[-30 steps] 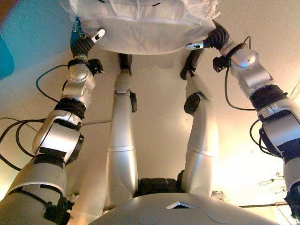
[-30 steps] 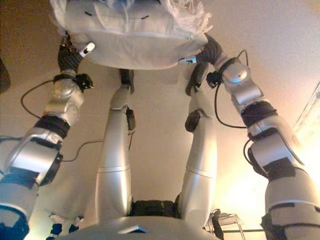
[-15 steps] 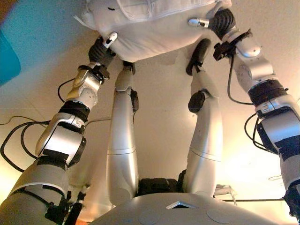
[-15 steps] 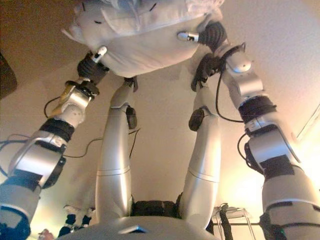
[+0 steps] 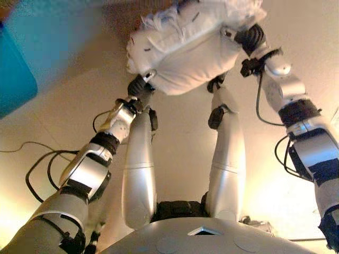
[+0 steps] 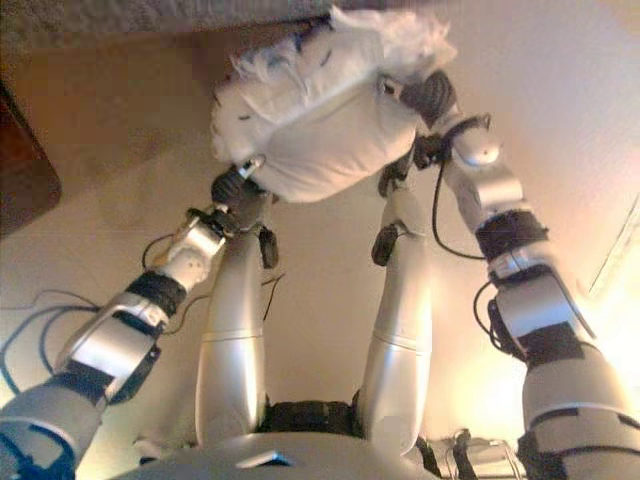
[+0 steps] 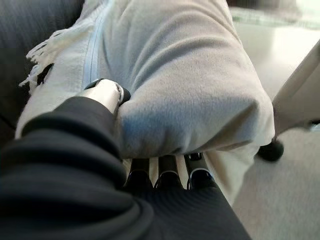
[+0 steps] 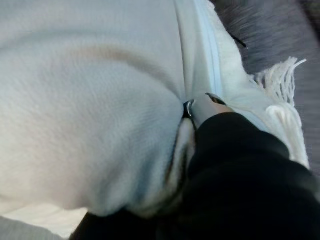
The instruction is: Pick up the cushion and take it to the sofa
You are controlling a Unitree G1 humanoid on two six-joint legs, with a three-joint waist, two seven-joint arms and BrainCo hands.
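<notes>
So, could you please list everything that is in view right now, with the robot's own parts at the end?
White fringed fabric cushion: one, white, held up between both hands in front of the robot.
Dark grey upholstered sofa: one, dark grey, right behind the cushion's fringed edge.
Dark object: one, looking teal only in the left eye view, at the head views' left edge; kind unclear.
Floor: pale beige, below the cushion.
Left hand: thumb and fingers curled round the cushion's end.
Right hand: thumb pressed into the cushion's other end.

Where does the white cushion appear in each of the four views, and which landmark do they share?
Left eye view: cushion, top centre, between both hands.
Right eye view: cushion, top centre.
Left wrist view: cushion fills the upper middle.
Right wrist view: cushion fills the left.
Shared landmark: its white fringe.
</notes>
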